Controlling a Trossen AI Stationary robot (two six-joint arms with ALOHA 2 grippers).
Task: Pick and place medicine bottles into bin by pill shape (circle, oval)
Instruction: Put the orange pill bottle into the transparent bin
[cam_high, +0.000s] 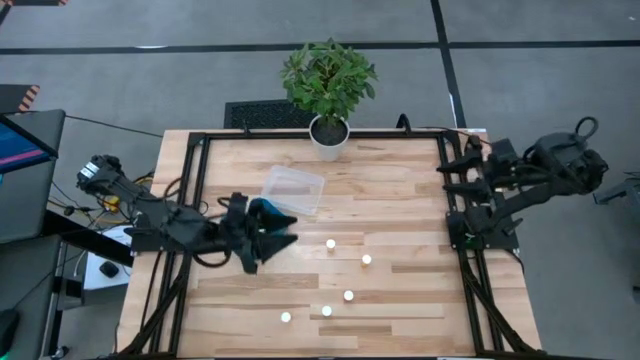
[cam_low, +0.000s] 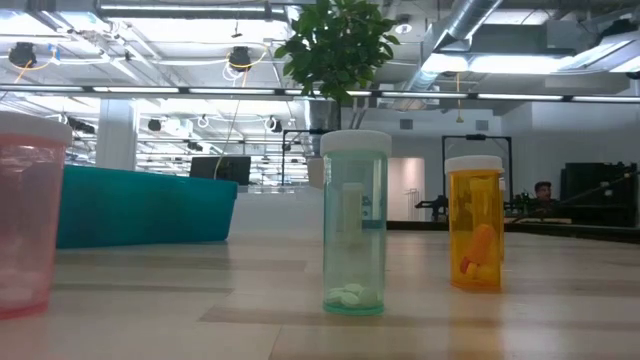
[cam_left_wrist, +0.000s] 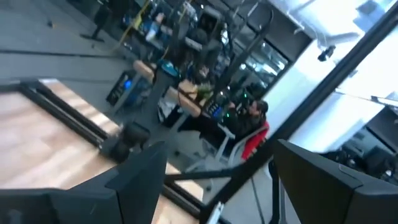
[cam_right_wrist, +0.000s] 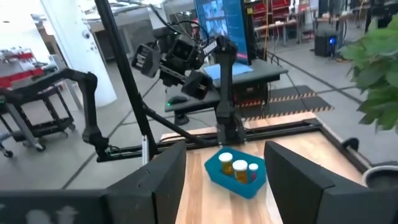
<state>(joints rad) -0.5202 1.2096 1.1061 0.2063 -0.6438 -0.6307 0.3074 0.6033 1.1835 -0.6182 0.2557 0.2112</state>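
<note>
Left hand | 9 o'clock on wooden counter, above blue bin, fingers apart, empty | five white-capped round bottles toward 6 o'clock | right hand | 3 o'clock edge, open wide, empty.

This is a robotics lab in an open industrial hall: exposed ceiling ducts and strip lights overhead, polished grey concrete floor with taped lines. A wooden table sits in a black frame, monitors and equipment carts crowd around, a person seated far back.
</note>
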